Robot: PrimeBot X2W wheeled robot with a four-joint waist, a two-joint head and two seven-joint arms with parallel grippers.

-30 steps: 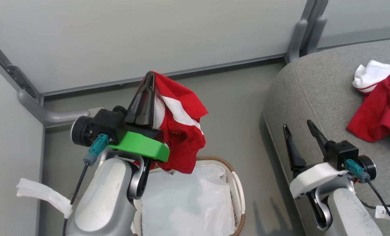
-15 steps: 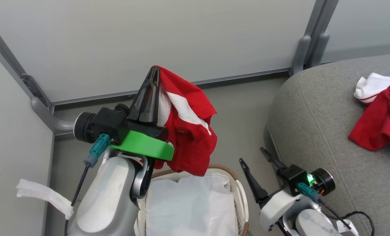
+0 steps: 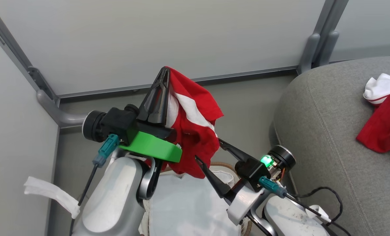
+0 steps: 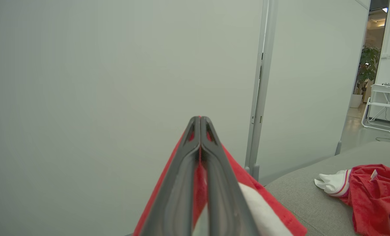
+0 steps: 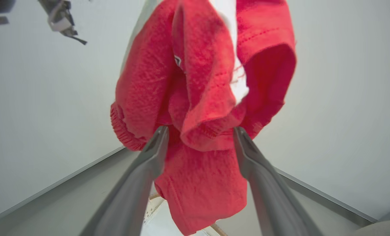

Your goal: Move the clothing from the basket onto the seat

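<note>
Left gripper (image 3: 165, 69), clamped on jersey (image 3: 195, 137), holds it clear of basket (image 3: 222, 164); right gripper (image 3: 207, 149), wide open and empty, brackets the hem, likely for a second grasp.

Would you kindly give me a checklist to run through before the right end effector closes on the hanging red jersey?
1. The left end effector is shut on the jersey: ok.
2. The right end effector is open: ok.
3. The jersey's hanging part lies between the right fingers: ok.
4. The jersey's lower edge is clear of the basket: cannot tell.
5. The seat has bare room beside the red garment on it: ok.
</note>
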